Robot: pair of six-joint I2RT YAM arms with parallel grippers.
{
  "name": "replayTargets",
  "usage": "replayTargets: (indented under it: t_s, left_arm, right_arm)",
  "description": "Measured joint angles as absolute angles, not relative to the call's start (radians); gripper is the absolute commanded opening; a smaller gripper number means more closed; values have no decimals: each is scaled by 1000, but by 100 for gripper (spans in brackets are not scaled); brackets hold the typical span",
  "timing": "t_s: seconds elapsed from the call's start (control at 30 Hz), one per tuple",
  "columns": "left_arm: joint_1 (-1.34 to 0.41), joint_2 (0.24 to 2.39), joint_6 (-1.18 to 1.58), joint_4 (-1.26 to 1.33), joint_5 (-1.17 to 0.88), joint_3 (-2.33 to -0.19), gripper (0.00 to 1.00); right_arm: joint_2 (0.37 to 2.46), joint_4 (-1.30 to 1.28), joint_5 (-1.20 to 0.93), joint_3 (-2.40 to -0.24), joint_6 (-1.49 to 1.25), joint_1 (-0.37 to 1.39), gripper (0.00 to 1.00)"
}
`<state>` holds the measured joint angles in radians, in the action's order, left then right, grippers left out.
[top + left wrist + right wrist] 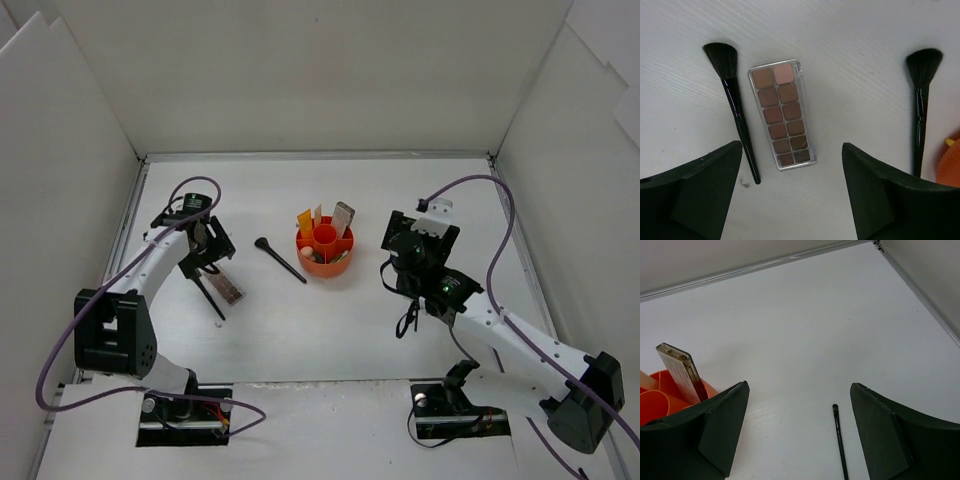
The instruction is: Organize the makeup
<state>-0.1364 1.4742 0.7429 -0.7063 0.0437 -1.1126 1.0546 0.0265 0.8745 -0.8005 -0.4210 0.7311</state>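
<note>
- Left arm first: the left gripper (791, 147) hangs over the white table (300, 335) on the left side, jaws spread wide with nothing clamped between them.
- Straight below it in the wrist view lies the eyeshadow palette (782, 116), flat on the table, pans of brown with one pink one facing up. It sits in the gap between the two fingers, apart from both.
- Just beside the palette's left edge lies a black brush (735, 107), handle running roughly parallel to the palette, bristles at the far end.
- Further right, well apart from the palette, lies a second black brush (282, 260). From above it sits between the left gripper and the round orange holder (322, 268), close to the holder.
- The holder sits mid-table with several items standing up in its compartments. One of them is a flat clear-brown case (681, 374), leaning in the side nearest the right arm.
- Over to the right: the right gripper (799, 390) hovers just beside the holder, jaws wide apart and gripping nothing.
- On the bare table below it lies a thin black stick (840, 442), between the two fingers and closer to the right one, touching neither.
</note>
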Motion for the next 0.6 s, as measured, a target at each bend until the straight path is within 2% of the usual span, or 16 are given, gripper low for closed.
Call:
replayTargets:
  t_s: [0.33,0.6]
  left_arm:
    - [-135,1723,839,-707,62,-1198,76]
    - [-125,1768,881,-714,73,-1212,77]
  right_arm:
    - [956,26,829,-702,-444,679,79]
    - [919,25,807,-682,-451,659,80]
